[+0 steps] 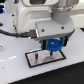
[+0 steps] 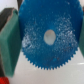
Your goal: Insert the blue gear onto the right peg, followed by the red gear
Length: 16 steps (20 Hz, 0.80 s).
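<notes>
Gripper (image 1: 53, 46) fingers (image 2: 9, 42) clamp the blue gear (image 2: 48, 35) by its toothed rim, held above the grey plate (image 1: 37, 59). Gear looks light, rigid plastic, thin; edge grip keeps the center hole free. Pegs too small to tell. Red gear out of clear view.

Both pictures are small, coarse and blurred. Bright even light washes the white surface around the gripper (image 1: 54, 48) to glare. Beneath it falls a soft dark shadow.
</notes>
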### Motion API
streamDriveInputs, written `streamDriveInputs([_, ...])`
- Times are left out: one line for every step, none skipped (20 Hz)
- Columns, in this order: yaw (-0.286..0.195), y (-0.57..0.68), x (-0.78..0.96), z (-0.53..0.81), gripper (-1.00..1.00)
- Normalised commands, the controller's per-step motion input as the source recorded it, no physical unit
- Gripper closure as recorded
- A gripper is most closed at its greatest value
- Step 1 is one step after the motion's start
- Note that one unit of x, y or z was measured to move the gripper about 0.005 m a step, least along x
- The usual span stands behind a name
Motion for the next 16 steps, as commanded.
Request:
streamDriveInputs([0.0,-0.02,0.31,-0.07,1.0])
streamDriveInputs([0.0,-0.03,0.3,-0.02,1.0])
streamDriveInputs([0.0,-0.02,0.29,-0.01,1.0])
streamDriveInputs([0.0,-0.01,0.29,-0.01,1.0])
streamDriveInputs([0.0,-0.03,0.28,-0.03,1.0])
streamDriveInputs([0.0,-0.01,0.27,-0.08,1.0])
streamDriveInputs([0.0,0.0,0.29,-0.1,1.0])
streamDriveInputs([0.0,0.0,0.29,-0.11,1.0])
streamDriveInputs([0.0,0.0,0.3,-0.13,1.0])
streamDriveInputs([0.0,0.0,0.32,-0.08,1.0])
streamDriveInputs([0.0,0.0,0.34,-0.07,1.0])
streamDriveInputs([0.0,0.0,0.32,-0.02,1.0])
streamDriveInputs([0.0,0.0,0.32,-0.02,1.0])
streamDriveInputs([0.0,0.0,0.31,-0.04,1.0])
streamDriveInputs([0.0,0.0,0.31,-0.03,1.0])
streamDriveInputs([0.0,0.0,0.03,0.0,1.0])
